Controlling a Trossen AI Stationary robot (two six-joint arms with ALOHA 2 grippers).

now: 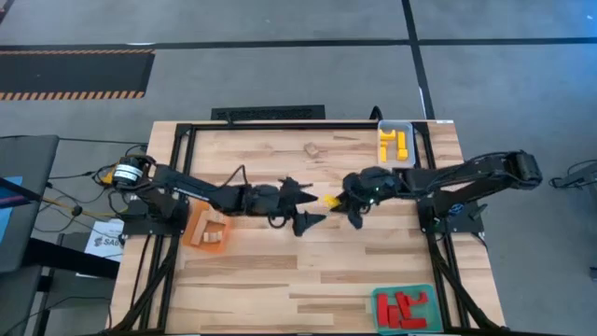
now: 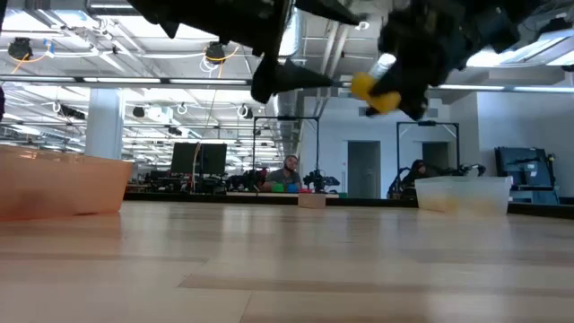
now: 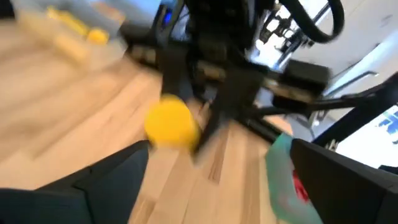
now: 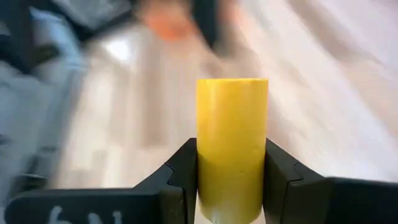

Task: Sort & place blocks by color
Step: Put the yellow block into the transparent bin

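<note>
Yellow cylinder (image 4: 232,149) sat clamped in the right gripper (image 1: 347,202), long axis projecting past the fingertips — held above mid-table. Left gripper (image 1: 304,206) stood wide and empty just beside it, facing it.

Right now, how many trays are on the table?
3: an orange tray by the left arm, a clear tray at the far right corner, and a green tray at the near right edge.

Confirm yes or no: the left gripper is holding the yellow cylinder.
No. The right gripper is shut on the yellow cylinder, while the left gripper stands open beside it.
</note>
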